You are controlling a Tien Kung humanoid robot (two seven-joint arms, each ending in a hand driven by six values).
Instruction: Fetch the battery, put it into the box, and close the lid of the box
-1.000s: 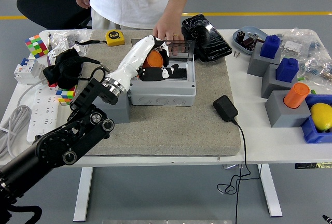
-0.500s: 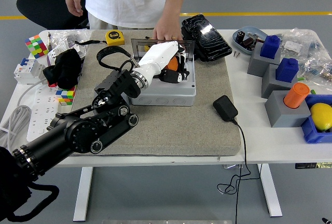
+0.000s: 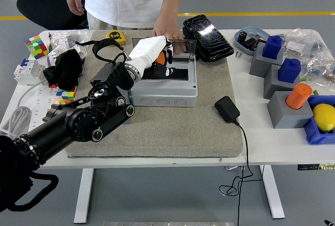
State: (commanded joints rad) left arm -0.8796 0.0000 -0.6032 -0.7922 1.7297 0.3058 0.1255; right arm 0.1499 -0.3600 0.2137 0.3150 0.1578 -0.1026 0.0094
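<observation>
Battery (image 3: 160, 58): orange, partly hidden behind the left hand (image 3: 152, 53), over the open box (image 3: 163, 82) near its far-left corner. Seated on the floor of the box or held just above it: cannot be told from this view.

Box: grey, on the mat (image 3: 172, 116), at the centre of the table (image 3: 272, 142). Black items visible inside, beside the battery. Lid (image 3: 180, 48): clear, upright at the far edge, not yet closed.

Stage, as judged: fetching done; placing at or near completion; release and lid closing left to do.

Left hand: white shell, reaching from the left across the near-left rim into the box. Fingers (image 3: 165, 71): dark, curled downward inside the box, next to the battery. Contact with the battery probable but not confirmed; grip or release cannot be told, the palm covering the point of contact.

Right hand: out of view.

Person's hand (image 3: 168, 30): at the far side of the table, fingers resting on the top edge of the lid, apparently steadying it upright.

Charger (image 3: 227, 109): black, on the mat to the right of the box, well apart from it, with no part in the step.
</observation>
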